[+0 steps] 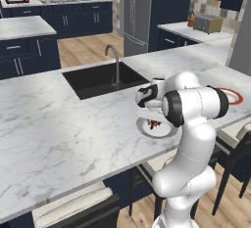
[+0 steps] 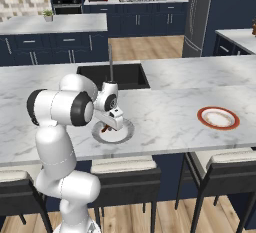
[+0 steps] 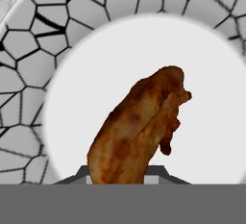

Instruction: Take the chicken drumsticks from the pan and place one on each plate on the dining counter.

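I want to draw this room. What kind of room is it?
It looks like a home kitchen. There is a sink with a faucet in a marble counter, a fridge, and a toaster in the back.

A: What did the right base camera show on the dining counter (image 2: 165, 112)?

B: Two plates. The grey-rimmed plate (image 2: 127, 131) lay near the front edge, just beside the arm. The red-rimmed plate (image 2: 218, 118) sat well apart, off to the right, with nothing on it.

A: And the gripper (image 2: 107, 127)?

B: It pointed down over the grey-rimmed plate, closed on a chicken drumstick (image 2: 105, 128), a small orange-brown piece low over the plate's white centre. I couldn't tell whether it touched the plate.

A: Anything behind?

B: The black sink (image 2: 125, 75) sat inset in the counter beyond the hand, its faucet (image 2: 110, 59) upright. Dark chairs (image 2: 125, 177) stood below the counter's front edge.
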Robot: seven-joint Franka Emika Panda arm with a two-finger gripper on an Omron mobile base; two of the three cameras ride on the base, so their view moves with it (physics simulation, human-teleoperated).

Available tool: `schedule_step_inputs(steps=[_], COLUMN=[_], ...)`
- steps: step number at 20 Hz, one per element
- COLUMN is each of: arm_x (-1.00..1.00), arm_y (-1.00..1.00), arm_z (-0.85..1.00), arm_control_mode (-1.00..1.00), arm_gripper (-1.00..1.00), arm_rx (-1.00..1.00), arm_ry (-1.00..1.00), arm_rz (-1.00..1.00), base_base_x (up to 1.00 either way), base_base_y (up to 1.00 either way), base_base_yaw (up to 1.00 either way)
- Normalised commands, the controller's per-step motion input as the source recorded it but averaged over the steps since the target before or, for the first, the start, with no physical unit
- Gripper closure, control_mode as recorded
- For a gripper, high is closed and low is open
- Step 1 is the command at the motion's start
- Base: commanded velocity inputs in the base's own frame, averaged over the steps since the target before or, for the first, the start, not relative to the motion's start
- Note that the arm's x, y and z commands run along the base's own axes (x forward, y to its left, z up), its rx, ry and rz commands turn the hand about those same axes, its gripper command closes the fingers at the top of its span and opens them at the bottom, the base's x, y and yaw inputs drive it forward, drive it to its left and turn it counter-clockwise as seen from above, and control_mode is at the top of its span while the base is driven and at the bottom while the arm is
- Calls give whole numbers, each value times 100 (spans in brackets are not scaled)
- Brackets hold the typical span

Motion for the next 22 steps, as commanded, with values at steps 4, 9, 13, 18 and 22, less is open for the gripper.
schedule_step_inputs(steps=[4, 9, 13, 18, 22], arm_x=[0, -2, -2, 0, -3], arm_y=[-11, -4, -3, -1, 0], arm_z=[0, 0, -6, 2, 27], arm_control_mode=[-100, -100, -100, -100, -100], arm_gripper=[100, 100, -100, -100, -100], arm_rx=[0, 0, -2, -3, -2], arm_ry=[-8, -6, -2, 0, 0], arm_rz=[0, 0, 0, 0, 8], base_base_x=[0, 0, 0, 0, 0], base_base_y=[0, 0, 0, 0, 0], base_base_yaw=[0, 0, 0, 0, 0])
